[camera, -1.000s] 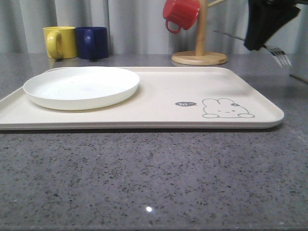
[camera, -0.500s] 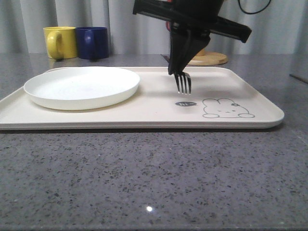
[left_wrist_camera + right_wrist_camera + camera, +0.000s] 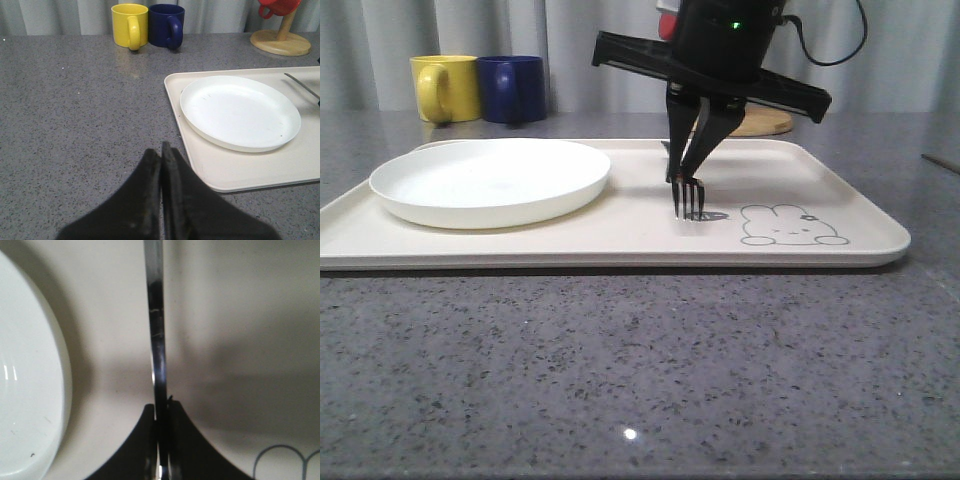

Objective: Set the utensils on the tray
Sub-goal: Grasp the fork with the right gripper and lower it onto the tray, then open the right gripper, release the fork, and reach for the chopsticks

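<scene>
My right gripper [image 3: 684, 168] is shut on the silver fork [image 3: 691, 198], which hangs tines-down over the cream tray [image 3: 620, 235]. The tines touch or nearly touch the tray beside the rabbit drawing [image 3: 788, 226], right of the white plate [image 3: 490, 180]. In the right wrist view the fork's handle [image 3: 156, 330] runs away from the closed right gripper [image 3: 162, 412] above the tray [image 3: 240, 315], with the plate [image 3: 30, 380] alongside. My left gripper [image 3: 161, 151] is shut and empty over the grey table, just off the tray's [image 3: 240, 172] corner.
A yellow mug [image 3: 444, 87] and a blue mug [image 3: 512, 88] stand at the back left. A wooden mug tree [image 3: 765, 122] with a red mug [image 3: 277, 6] stands behind the tray. A slim dark strip [image 3: 940, 164] lies at the table's far right.
The right gripper swung in from the upper right with the fork, then lowered it until the tines reached the tray by the rabbit drawing.
</scene>
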Action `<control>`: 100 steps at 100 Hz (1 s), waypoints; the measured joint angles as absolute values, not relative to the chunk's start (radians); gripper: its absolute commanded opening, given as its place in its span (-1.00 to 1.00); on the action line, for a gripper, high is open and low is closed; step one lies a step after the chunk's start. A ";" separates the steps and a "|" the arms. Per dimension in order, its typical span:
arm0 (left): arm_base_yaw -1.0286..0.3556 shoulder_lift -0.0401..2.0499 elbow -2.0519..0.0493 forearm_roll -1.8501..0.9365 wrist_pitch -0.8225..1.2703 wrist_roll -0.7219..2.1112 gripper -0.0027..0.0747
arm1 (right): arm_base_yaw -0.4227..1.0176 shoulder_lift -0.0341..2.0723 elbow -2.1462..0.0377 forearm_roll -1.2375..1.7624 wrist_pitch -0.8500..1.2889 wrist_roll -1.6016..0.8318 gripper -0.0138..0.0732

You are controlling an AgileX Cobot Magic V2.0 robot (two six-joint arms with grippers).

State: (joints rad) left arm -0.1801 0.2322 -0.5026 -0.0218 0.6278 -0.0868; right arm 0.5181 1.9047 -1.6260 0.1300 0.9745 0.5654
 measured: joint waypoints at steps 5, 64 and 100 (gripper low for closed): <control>-0.180 0.232 -0.503 -0.022 0.628 -0.087 -0.98 | 0.518 1.909 -1.626 0.130 0.974 0.565 -0.84; -0.180 0.232 -0.503 -0.022 0.628 -0.087 -0.98 | 0.518 1.930 -1.641 0.130 0.967 0.568 0.26; -0.180 0.232 -0.503 -0.022 0.628 -0.087 -0.98 | 0.493 1.800 -1.673 -0.072 1.109 0.487 0.26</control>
